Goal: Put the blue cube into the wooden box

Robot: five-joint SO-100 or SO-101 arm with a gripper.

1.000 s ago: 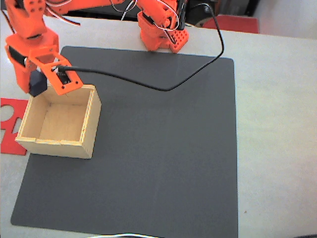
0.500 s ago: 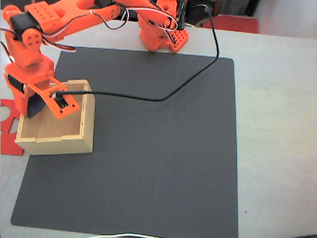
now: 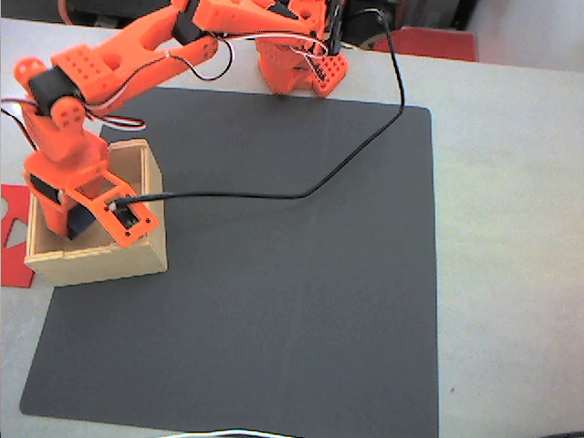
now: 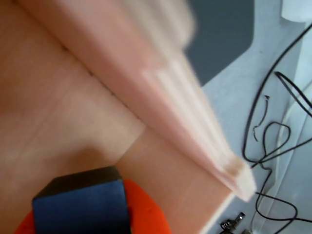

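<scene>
The gripper (image 3: 80,222) was seen in the fixed view lowered inside the wooden box (image 3: 141,260), with the blue cube (image 3: 84,221) pinched between its closed fingers; the dark block showed just under the orange jaw plate. In the wrist view the cube (image 4: 80,204) was held directly in front of the camera against an orange finger (image 4: 144,209), and the pale floor and inner wall of the box (image 4: 58,112) lay close beyond it, blurred.

The step in hand was judged to be the release. The cube appeared to be already within the walls, so little more descent was thought necessary; whether it was touching the floor could not be told. A good release would be made by opening the fingers only moderately, since the near wall of the box stood just beside the claw in the fixed view and a wide opening could push against it. The box seemed light and unfastened on the black mat (image 3: 292,292), so any sideways contact was thought likely to shift it. After the opening, a straight lift clear of the rim would be advised before any swing, so that the black cable (image 3: 274,194) trailing from the claw was not dragged across the wall.
</scene>
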